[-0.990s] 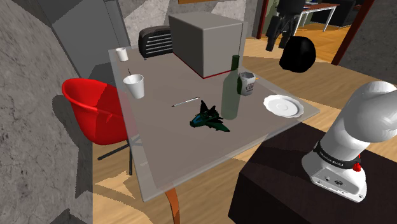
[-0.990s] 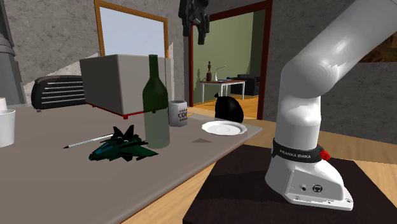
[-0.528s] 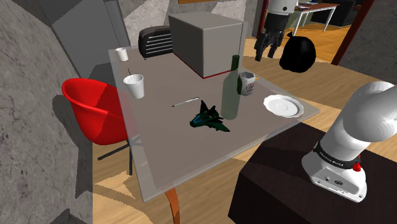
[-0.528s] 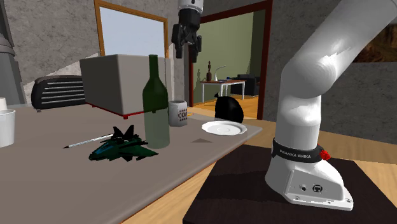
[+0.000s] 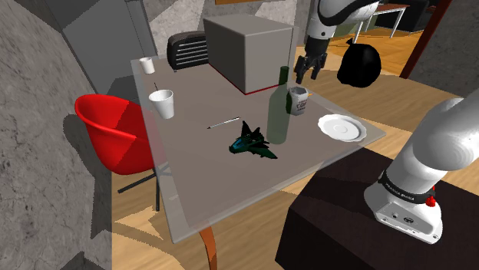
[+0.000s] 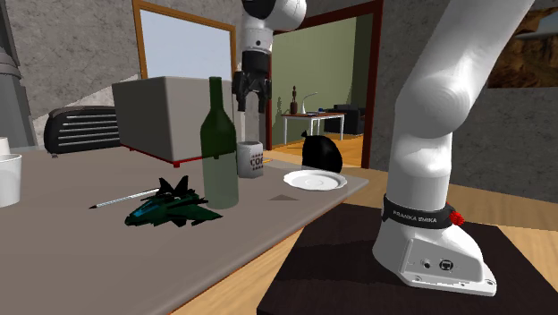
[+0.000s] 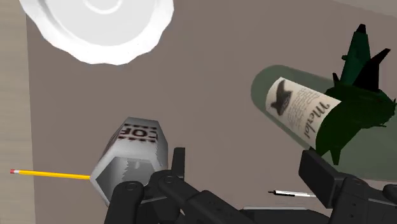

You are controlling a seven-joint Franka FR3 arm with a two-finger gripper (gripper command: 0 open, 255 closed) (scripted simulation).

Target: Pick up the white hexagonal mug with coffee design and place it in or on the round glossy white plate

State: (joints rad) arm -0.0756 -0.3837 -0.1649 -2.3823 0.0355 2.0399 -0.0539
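The white hexagonal mug (image 5: 298,100) (image 6: 250,159) with dark lettering stands upright on the grey table, just behind a green bottle. The round white plate (image 5: 342,127) (image 6: 315,181) lies near the table corner closest to the arm's stand. My gripper (image 5: 305,73) (image 6: 247,100) hangs open a short way above the mug, touching nothing. Looking down from the wrist, the mug (image 7: 130,159) sits beside one finger (image 7: 173,167) of the gripper (image 7: 245,175) rather than between the two, with the plate (image 7: 98,25) farther off.
A tall green wine bottle (image 5: 278,111) (image 7: 305,114) stands close to the mug, a dark green toy jet (image 5: 253,143) and a pen (image 5: 224,123) beyond it. A grey box (image 5: 247,50), a radio (image 5: 188,50), two paper cups (image 5: 162,103) and a red chair (image 5: 115,130) lie farther away.
The gripper has come down from high up and moved toward the shoulder view's left, ending just above the mug. Nothing on the table has moved.
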